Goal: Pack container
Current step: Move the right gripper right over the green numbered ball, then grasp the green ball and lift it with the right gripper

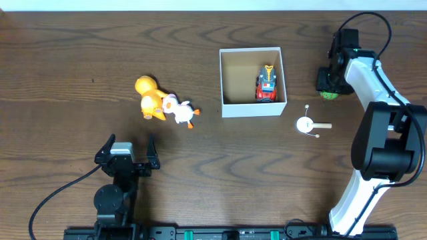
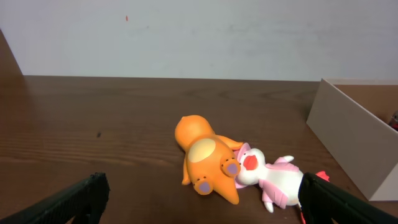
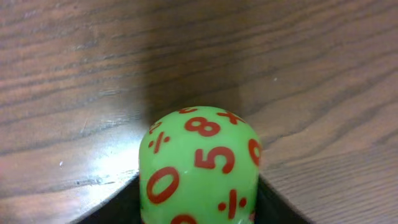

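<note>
The container [image 1: 252, 111], a white-walled square box with a brown inside, stands at centre right with a red toy car [image 1: 266, 85] in it. To the right of the box, my right gripper [image 1: 328, 83] is shut on a green ball toy [image 1: 327, 94]. In the right wrist view its dark fingers [image 3: 118, 205] press both sides of the green toy [image 3: 199, 165], which has red numbers printed on it. My left gripper [image 1: 127, 150] is open and holds nothing, near the front left. An orange toy [image 2: 205, 155] and a white-and-pink toy [image 2: 273, 180] lie beyond its fingers [image 2: 87, 196].
A small white round piece with a wooden stick [image 1: 307, 124] lies on the table in front of the container's right corner. The orange toy [image 1: 149, 99] and the white toy [image 1: 180, 112] touch each other left of the box. The container wall [image 2: 348, 134] shows at the right of the left wrist view.
</note>
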You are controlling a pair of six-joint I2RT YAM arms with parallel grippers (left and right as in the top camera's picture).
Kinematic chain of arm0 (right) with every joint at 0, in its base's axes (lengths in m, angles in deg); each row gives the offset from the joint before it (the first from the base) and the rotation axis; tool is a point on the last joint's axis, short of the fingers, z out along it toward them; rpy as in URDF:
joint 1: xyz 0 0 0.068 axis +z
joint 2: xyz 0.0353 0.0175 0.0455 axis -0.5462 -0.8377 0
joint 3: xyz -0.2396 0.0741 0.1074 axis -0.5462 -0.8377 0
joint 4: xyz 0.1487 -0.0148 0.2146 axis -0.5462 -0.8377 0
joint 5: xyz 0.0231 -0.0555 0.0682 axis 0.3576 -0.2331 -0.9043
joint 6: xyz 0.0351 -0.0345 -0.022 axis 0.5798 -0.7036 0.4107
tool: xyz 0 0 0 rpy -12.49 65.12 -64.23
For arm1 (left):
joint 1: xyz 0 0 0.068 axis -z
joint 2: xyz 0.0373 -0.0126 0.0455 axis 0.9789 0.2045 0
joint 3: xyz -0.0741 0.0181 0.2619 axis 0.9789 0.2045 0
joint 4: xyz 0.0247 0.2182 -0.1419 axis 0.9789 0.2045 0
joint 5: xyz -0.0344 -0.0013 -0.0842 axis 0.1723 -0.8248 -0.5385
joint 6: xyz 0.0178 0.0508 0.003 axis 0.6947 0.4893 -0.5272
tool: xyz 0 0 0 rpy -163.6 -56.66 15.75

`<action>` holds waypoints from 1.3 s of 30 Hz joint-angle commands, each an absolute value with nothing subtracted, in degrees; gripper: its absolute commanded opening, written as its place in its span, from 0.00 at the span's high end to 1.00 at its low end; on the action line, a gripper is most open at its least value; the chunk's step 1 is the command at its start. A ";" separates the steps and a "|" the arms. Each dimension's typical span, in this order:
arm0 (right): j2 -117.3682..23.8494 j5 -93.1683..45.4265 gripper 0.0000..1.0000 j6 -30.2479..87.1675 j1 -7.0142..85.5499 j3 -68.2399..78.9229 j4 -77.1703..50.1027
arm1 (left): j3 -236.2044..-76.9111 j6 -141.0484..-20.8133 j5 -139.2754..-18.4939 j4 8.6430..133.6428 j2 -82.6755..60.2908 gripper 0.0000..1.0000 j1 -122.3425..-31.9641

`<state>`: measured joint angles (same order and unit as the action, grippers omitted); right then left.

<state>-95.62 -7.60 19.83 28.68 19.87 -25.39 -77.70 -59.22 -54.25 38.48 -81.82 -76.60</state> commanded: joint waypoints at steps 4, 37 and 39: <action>-97.09 -10.09 0.83 20.07 29.03 19.52 -25.50 | -76.91 -58.43 -53.62 40.82 -81.84 0.02 -76.84; -71.56 -19.88 0.96 2.67 53.62 19.56 -23.88 | -76.91 -58.43 -53.62 40.82 -81.84 0.02 -76.84; -72.54 -19.86 0.97 2.67 53.64 19.56 -24.54 | -76.91 -58.43 -53.62 40.82 -81.84 0.02 -76.84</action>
<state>-70.75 -20.17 4.59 53.29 19.47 -24.01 -77.70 -59.22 -54.25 38.48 -81.82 -76.60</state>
